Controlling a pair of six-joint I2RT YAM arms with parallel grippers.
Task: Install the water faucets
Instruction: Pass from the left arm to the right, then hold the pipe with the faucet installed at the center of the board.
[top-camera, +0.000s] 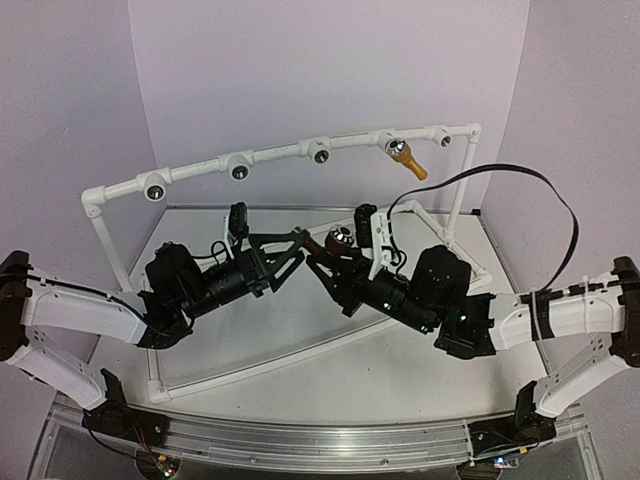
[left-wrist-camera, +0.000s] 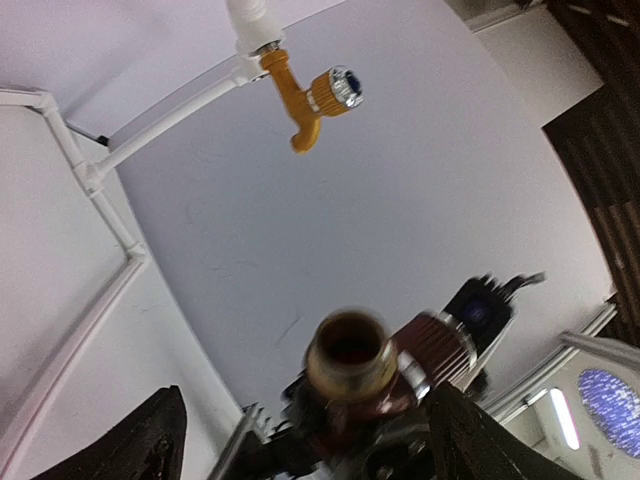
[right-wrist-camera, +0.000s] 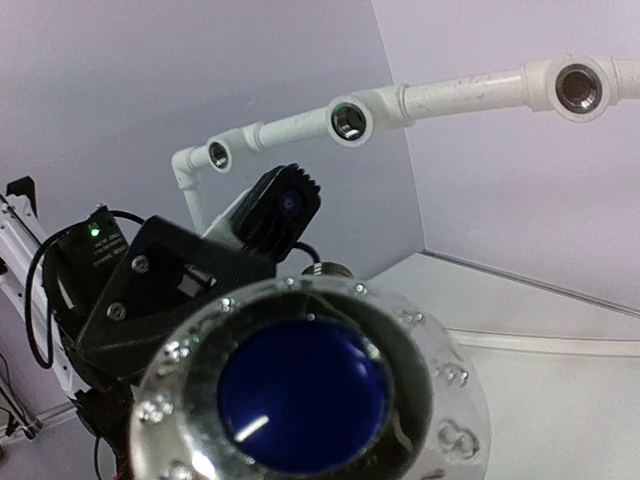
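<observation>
The dark reddish-brown faucet (top-camera: 321, 243) hangs in the air above the worktop (top-camera: 400, 385), between the two arms and in front of the white pipe rail (top-camera: 280, 152). The right tool (top-camera: 335, 260) is pinching it: in the top view its jaws are closed on the faucet's body just below the silvery cap. In the right wrist view that cap (right-wrist-camera: 310, 390), a blue disc in a shiny rim, fills the lower part of the picture and hides the tool's own fingers.

The left tool (top-camera: 298, 248) is just beside the faucet's other end, spread wide. In the left wrist view its two dark fingers (left-wrist-camera: 140, 445) stand far apart at the bottom corners. The faucet's round brassy threaded mouth (left-wrist-camera: 350, 355) faces the camera between them, and neither finger touches it. The picture there is slightly blurred.

The yellow-orange faucet (top-camera: 406, 158) sits in a socket of the rail, the second from the right end, with its spout slanting down to the right. In the left wrist view it (left-wrist-camera: 308, 98) hangs from a white fitting, its silvery cap pointing sideways.

Four other round sockets on the rail show dark open holes: three to the left of the yellow faucet (top-camera: 320, 153) and one at the right corner (top-camera: 443, 138).
</observation>
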